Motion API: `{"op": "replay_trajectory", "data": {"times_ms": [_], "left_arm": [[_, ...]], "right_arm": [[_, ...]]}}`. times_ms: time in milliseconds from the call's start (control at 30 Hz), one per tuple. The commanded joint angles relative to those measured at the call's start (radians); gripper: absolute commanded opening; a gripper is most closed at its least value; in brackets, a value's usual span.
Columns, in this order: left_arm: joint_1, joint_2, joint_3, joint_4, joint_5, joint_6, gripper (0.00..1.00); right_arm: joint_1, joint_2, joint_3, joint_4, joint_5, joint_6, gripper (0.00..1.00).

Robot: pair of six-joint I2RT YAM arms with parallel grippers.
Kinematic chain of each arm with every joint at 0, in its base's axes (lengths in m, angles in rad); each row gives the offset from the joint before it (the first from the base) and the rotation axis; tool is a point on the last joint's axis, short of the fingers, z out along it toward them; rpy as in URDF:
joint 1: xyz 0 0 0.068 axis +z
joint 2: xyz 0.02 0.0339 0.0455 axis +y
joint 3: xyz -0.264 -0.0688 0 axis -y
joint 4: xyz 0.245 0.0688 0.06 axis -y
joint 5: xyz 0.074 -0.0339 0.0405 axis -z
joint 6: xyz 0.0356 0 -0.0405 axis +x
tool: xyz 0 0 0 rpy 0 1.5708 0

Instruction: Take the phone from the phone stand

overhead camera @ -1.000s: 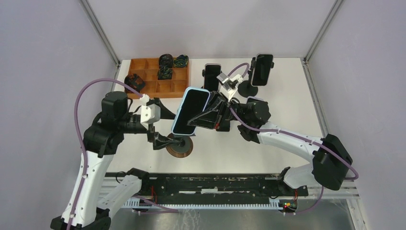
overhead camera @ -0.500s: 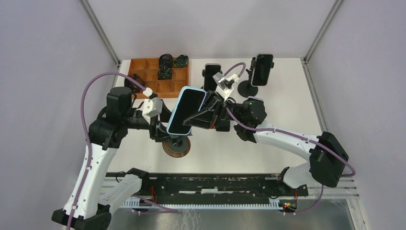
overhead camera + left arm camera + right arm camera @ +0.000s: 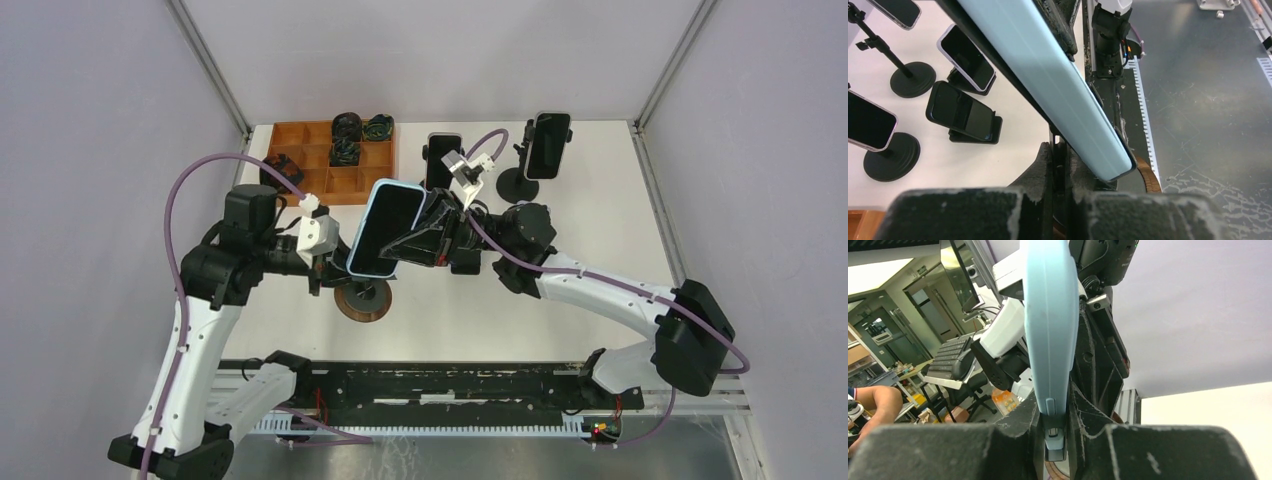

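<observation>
The phone (image 3: 385, 228), in a light blue case with a dark screen, stands tilted above the phone stand's round wooden base (image 3: 362, 300). My right gripper (image 3: 420, 240) reaches in from the right, shut on the phone's edge. In the right wrist view its fingers (image 3: 1028, 415) press both faces of the blue case (image 3: 1048, 330). My left gripper (image 3: 335, 270) is well above the base, shut on the stand's thin black stem (image 3: 1063, 150). From the left wrist the phone (image 3: 1048, 75) crosses just above those fingers (image 3: 1045, 165).
A wooden tray (image 3: 312, 182) with dark items sits at the back left. Other phones on stands are behind: one (image 3: 441, 160) in the middle and one (image 3: 548, 143) on a black pole stand (image 3: 518, 185). More show in the left wrist view (image 3: 960, 111).
My left gripper has closed from wide open onto the stand's stem. The phone and my right gripper have shifted slightly left.
</observation>
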Motion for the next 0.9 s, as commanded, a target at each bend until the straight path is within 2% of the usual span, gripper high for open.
{"op": "replay_trajectory", "data": {"times_ms": [0, 33, 100, 233, 467, 700, 867], "left_arm": [[-0.005, 0.023, 0.046, -0.148, -0.019, 0.164, 0.02], [-0.005, 0.025, 0.049, -0.150, -0.016, 0.163, 0.02], [-0.005, 0.025, 0.053, -0.150, -0.014, 0.163, 0.02], [-0.005, 0.033, 0.065, -0.151, -0.011, 0.149, 0.02], [-0.005, 0.040, 0.071, -0.139, -0.040, 0.135, 0.02], [-0.001, 0.078, 0.071, -0.126, -0.091, 0.120, 0.02], [0.005, 0.091, 0.073, -0.074, -0.116, 0.075, 0.02]], "right_arm": [[-0.018, -0.057, 0.063, -0.076, 0.062, -0.042, 0.28], [-0.019, -0.055, 0.062, -0.080, 0.062, -0.042, 0.34], [-0.020, -0.056, 0.056, -0.085, 0.063, -0.040, 0.39], [-0.021, -0.066, 0.052, -0.111, 0.072, -0.052, 0.44], [-0.045, -0.124, 0.025, -0.175, 0.092, -0.092, 0.36], [-0.084, -0.196, -0.038, -0.177, 0.109, -0.085, 0.36], [-0.089, -0.195, -0.061, -0.180, 0.102, -0.059, 0.27]]}}
